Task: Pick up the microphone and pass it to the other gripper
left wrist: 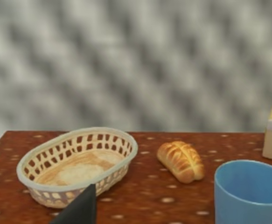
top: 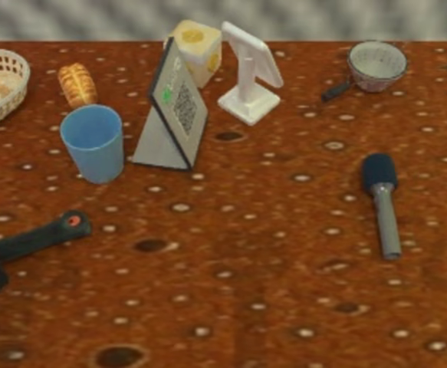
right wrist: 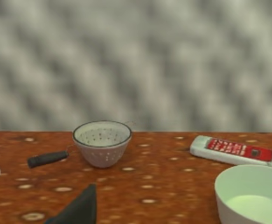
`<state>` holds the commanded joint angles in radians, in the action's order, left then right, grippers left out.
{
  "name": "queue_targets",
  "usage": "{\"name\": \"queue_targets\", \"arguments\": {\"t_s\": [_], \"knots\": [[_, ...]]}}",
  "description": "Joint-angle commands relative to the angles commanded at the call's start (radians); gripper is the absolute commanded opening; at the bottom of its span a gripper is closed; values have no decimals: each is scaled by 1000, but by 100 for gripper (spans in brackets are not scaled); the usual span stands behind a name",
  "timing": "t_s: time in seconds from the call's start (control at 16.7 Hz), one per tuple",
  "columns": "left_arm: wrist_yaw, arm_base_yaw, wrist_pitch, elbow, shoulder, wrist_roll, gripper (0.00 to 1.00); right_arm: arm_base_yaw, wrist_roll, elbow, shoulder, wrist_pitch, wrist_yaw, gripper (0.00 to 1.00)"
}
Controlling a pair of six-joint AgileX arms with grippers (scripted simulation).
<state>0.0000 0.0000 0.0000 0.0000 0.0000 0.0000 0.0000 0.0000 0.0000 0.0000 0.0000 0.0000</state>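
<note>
The microphone (top: pixel 382 203) lies flat on the right half of the brown table, its dark foam head (top: pixel 379 173) toward the back and its grey handle (top: pixel 388 224) toward the front. Nothing touches it. Neither gripper appears in the top view, and neither wrist view shows the microphone. One black pointed finger (left wrist: pixel 82 209) of my left gripper shows in the left wrist view, with bare table beside it. One finger (right wrist: pixel 80 207) of my right gripper shows likewise, with nothing held. Both grippers are open.
At back left are a wicker basket (top: pixel 1 84), a bread roll (top: pixel 77 83) and a blue cup (top: pixel 94 142). A QR sign (top: pixel 173 107), yellow box (top: pixel 196 50) and white stand (top: pixel 250 73) sit mid-back. A small pan (top: pixel 375 65) and white bowl (right wrist: pixel 252 196) are right. A black handle with an orange dot (top: pixel 43 234) lies front left.
</note>
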Motion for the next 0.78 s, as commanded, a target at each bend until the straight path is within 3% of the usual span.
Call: {"name": "queue_targets", "arguments": {"t_s": [0.36,0.78], "knots": [[0,0,0,0,0,0,100,25,18,62,102,-59,-4,100],[0,0,0,0,0,0,100,119,124,389,582,-300,2,100]]}}
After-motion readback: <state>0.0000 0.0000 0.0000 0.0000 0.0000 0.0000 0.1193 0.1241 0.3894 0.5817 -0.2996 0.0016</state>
